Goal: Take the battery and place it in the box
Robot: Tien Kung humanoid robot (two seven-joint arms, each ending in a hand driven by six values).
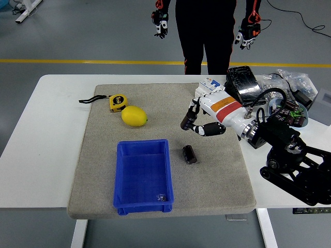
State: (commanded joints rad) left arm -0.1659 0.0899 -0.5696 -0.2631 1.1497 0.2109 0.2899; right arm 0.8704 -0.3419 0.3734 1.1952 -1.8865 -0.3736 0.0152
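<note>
A dark cylindrical battery [189, 154] lies on the grey mat [217, 175], just right of the blue box [143, 175]. The box holds one small clear item [161, 197] near its front right corner. My right hand [192, 126] hovers over the mat a little beyond the battery, apart from it. Its fingers [188, 118] point down and left and the thumb [208, 129] sticks out; it holds another dark cylinder like the battery. The left arm is out of view.
A lemon [134, 115] and a yellow tape measure [118, 102] lie at the mat's far left. A white breaker [206, 89], a black pack [243, 85], bagged parts [282, 81] and a bowl [302, 122] crowd the far right. A person's gloved hands [247, 33] hang beyond the table.
</note>
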